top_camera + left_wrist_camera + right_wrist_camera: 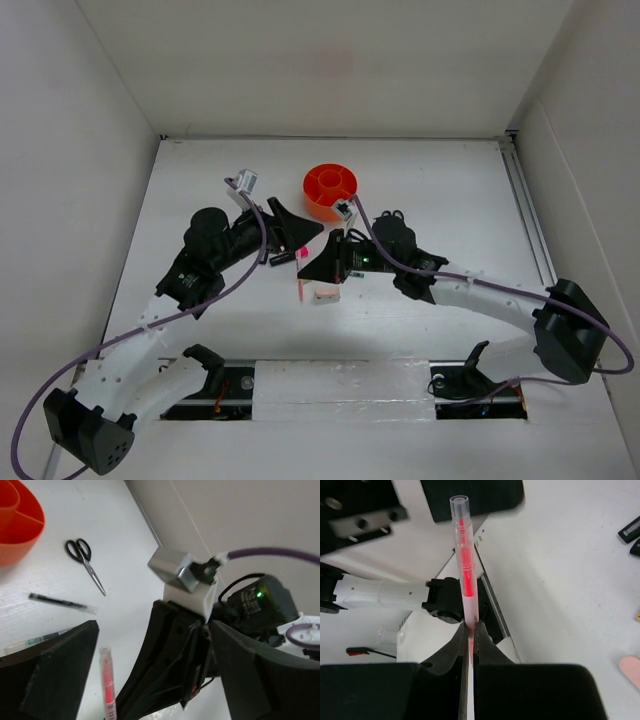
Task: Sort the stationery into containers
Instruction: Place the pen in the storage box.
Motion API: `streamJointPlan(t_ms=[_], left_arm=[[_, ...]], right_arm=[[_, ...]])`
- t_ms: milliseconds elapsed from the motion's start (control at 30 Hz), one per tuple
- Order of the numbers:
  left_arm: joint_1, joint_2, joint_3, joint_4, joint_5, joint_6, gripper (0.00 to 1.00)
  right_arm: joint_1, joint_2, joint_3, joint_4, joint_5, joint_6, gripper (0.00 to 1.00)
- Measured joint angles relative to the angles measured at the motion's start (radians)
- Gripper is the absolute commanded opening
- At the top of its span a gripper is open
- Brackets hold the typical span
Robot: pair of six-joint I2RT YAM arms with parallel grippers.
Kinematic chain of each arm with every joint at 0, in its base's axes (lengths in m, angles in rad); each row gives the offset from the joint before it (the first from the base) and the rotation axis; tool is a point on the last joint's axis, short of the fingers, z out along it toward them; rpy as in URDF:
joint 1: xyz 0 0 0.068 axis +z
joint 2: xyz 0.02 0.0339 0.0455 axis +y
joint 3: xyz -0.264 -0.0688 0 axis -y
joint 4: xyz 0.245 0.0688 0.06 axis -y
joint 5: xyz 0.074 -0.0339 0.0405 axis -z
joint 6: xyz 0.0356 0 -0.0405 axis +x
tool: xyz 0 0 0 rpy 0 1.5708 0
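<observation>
The pencil (pixel 464 555) is a slim clear tube with a pink-red core. The right wrist view shows the right gripper (pixel 470 629) pinched shut on its lower part. The left wrist view shows the scissors (pixel 85 562) and a dark pen (pixel 62 602) lying beside the orange organiser (pixel 17 525), and the left gripper (pixel 152 630) spread wide and empty. The pencil sits near the orange organiser's near side, jutting ahead of the right gripper.

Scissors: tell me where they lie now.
In the left wrist view, the scissors lie flat on the table, right of the orange organiser and just beyond a dark pen.
</observation>
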Motion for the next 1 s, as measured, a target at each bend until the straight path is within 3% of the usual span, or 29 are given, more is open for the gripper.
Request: streamJointPlan(t_ms=[33, 200, 400, 533, 767, 1000], left_arm=[[0.0, 0.0, 0.016, -0.003, -0.016, -0.005, 1.0], [0.0, -0.006, 0.103, -0.068, -0.135, -0.019, 1.0], [0.003, -0.025, 0.242, -0.323, -0.446, -0.021, 1.0], [0.046, -0.017, 0.274, -0.487, -0.592, 0.004, 1.0], [0.059, -0.011, 0.139, -0.56, -0.579, 0.119, 1.0], [0.059, -0.068, 0.117, -0.537, -0.494, 0.189, 1.0]], right_arm=[[0.005, 0.01, 0.0, 0.003, 0.006, 0.0, 0.0], [0.008, 0.049, 0.0, 0.005, 0.06, -0.01, 0.0], [-0.068, 0.072, 0.024, 0.002, 0.121, -0.087, 0.0], [-0.17, 0.134, 0.137, 0.003, 0.171, -0.217, 0.0], [-0.318, 0.355, 0.435, 0.062, 0.181, -0.455, 0.0], [-0.405, 0.561, 0.631, 0.074, 0.1, -0.547, 0.0]])
